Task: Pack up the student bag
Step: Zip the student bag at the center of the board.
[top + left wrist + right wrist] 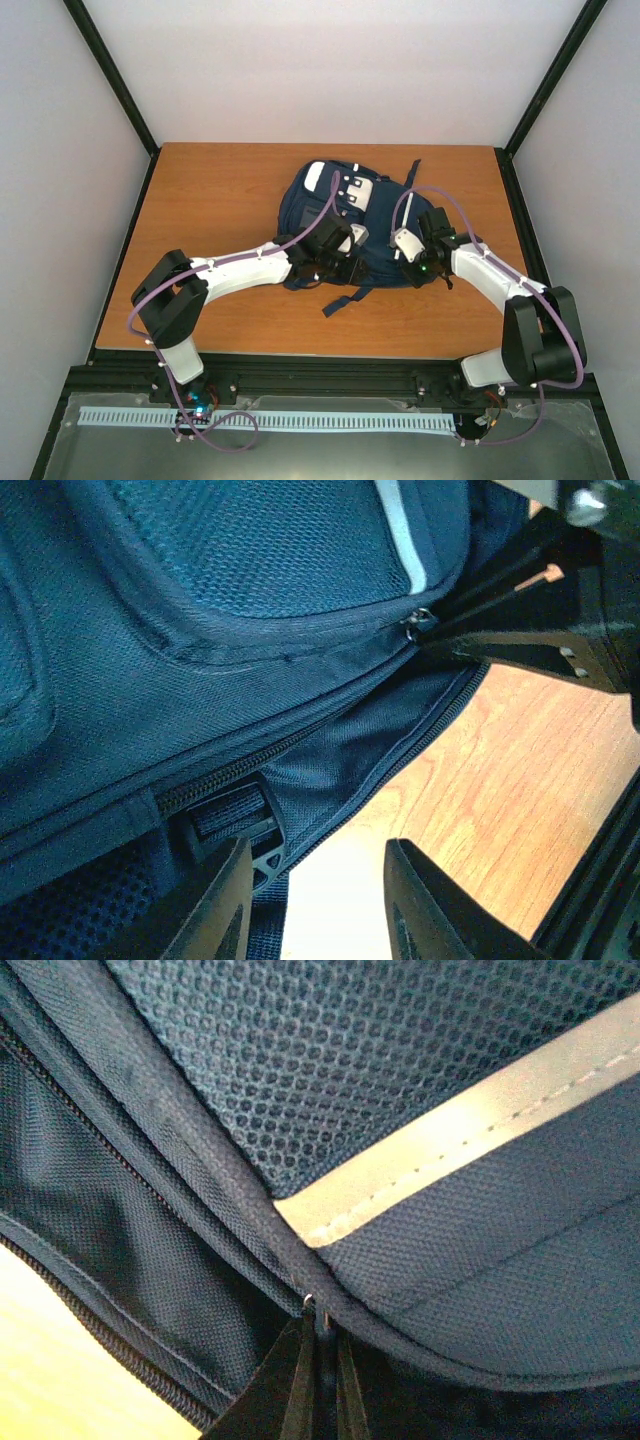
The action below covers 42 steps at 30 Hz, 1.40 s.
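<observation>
The bag [303, 203] lay flat on the table [220, 200], with both arms reaching in from the near edge to its lower end. The right gripper [322, 1328] was clenched on the zip pull [310, 1305], its two fingers pressed together with the small metal tab at their tips. Just above the closed jaws ran the curved seam of a pocket. Beyond that seam lay navy mesh [350, 1060], crossed by a white stripe [450, 1150]. To the left of those jaws, two open zip tracks ran down across a fold of dark cloth.

The left gripper [318, 852] stood released, its fingers [215, 905] apart and bright table showing in the gap between them. The bag's lower edge crossed just ahead of the jaws, and a black strap buckle [262, 858] sat right beside the left-hand finger. Whether that finger touched the buckle could not be told. Farther ahead and to the right of the open jaws, the other gripper's dark fingers met the bag at the same zip pull, at the corner of the pocket.
</observation>
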Motion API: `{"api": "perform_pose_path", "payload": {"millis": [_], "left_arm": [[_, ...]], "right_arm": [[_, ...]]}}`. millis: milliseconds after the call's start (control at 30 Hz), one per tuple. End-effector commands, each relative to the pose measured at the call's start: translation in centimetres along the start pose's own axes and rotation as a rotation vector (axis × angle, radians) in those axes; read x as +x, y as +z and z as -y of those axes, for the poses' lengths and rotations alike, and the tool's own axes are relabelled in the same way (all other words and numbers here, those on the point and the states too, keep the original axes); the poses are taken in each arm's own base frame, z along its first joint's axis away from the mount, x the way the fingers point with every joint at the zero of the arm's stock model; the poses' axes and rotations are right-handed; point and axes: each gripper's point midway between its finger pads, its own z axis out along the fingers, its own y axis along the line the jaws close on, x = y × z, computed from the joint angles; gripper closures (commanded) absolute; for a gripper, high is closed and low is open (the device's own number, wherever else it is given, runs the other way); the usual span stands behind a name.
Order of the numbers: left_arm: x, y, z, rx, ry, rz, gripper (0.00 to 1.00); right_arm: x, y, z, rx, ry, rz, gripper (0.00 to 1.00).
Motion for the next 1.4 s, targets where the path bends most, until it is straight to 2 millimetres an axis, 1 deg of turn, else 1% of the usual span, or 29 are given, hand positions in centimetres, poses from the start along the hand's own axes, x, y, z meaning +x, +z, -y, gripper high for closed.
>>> {"api": "perform_pose_path", "payload": {"millis": [0, 67, 133, 200, 333, 467, 633, 700, 867, 967, 1067, 1167, 1267, 1367], "left_arm": [[-3.1, -1.6, -0.1, -0.015, -0.071, 0.095, 0.6], [-3.5, -1.3, -0.4, -0.018, -0.138, 0.101, 0.6], [-4.1, -1.0, -0.3, -0.004, -0.195, 0.109, 0.6], [-5.0, -0.8, 0.2, 0.021, -0.26, 0.13, 0.6], [-6.0, -0.1, 1.1, 0.089, -0.384, 0.146, 0.59], [-6.3, 1.2, 2.0, 0.142, -0.479, 0.118, 0.59], [-6.4, 2.6, 2.8, 0.156, -0.539, 0.091, 0.58], [-6.4, 3.1, 2.9, 0.158, -0.555, 0.087, 0.58], [-6.3, 4.2, 3.1, 0.153, -0.579, 0.065, 0.65], [-6.1, 4.6, 2.8, 0.134, -0.59, 0.056, 0.74], [-6.0, 4.6, 1.8, 0.085, -0.6, 0.073, 0.87], [-6.0, 4.5, 1.3, 0.054, -0.592, 0.087, 0.98], [-6.1, 4.0, 1.1, 0.044, -0.576, 0.097, 0.99], [-6.5, 2.8, 0.7, 0.029, -0.556, 0.123, 0.99]], "right_arm": [[0.0, -1.3, 0.1, 0.036, -0.027, 0.009, 0.97], [0.1, -2.0, 0.0, 0.047, -0.037, 0.011, 0.97], [0.1, -2.6, -0.1, 0.05, -0.047, 0.018, 0.97], [0.2, -2.9, -0.5, 0.034, -0.059, 0.021, 0.97], [0.5, -3.0, -1.4, -0.01, -0.077, 0.009, 0.97], [0.5, -3.2, -2.1, -0.03, -0.1, 0.0, 0.97], [0.2, -3.4, -3.0, -0.046, -0.125, -0.009, 0.97], [0.2, -3.3, -3.4, -0.049, -0.136, -0.015, 0.97], [0.3, -3.0, -4.0, -0.057, -0.158, -0.031, 0.97], [0.2, -3.0, -4.2, -0.062, -0.162, -0.032, 0.97], [0.3, -3.2, -4.3, -0.067, -0.166, -0.03, 0.97], [0.6, -3.4, -4.3, -0.063, -0.171, -0.04, 0.97], [1.3, -3.4, -4.1, -0.045, -0.171, -0.073, 0.97], [2.1, -3.2, -3.7, -0.029, -0.171, -0.106, 0.97]]}}
